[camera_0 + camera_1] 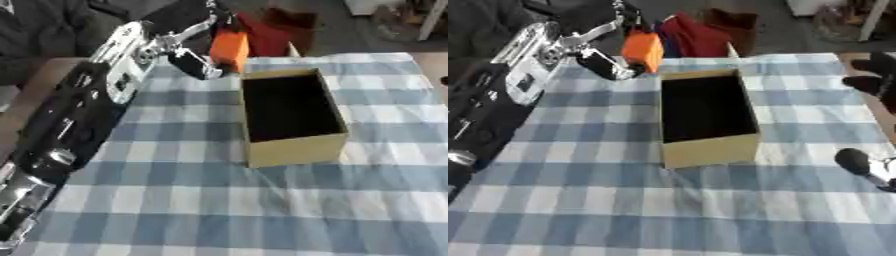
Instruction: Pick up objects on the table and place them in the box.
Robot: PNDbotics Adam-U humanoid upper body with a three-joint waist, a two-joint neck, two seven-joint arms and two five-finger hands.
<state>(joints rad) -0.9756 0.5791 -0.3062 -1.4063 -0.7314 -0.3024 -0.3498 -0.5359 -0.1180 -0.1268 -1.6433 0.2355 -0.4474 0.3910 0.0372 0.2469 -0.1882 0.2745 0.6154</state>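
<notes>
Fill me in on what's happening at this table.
The robot's left hand is raised at the far side of the table, its fingers curled round an orange object, just beyond the far left corner of an open cardboard box. The box stands on a blue-and-white checked tablecloth, and its inside looks dark, with nothing visible in it. The right hand shows only at the right edge of the right eye view, raised above the table.

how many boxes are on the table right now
1. An open cardboard box stands on the checkered tablecloth, right of the left hand, which holds an orange object near the box's far left corner. No other box shows.
</notes>
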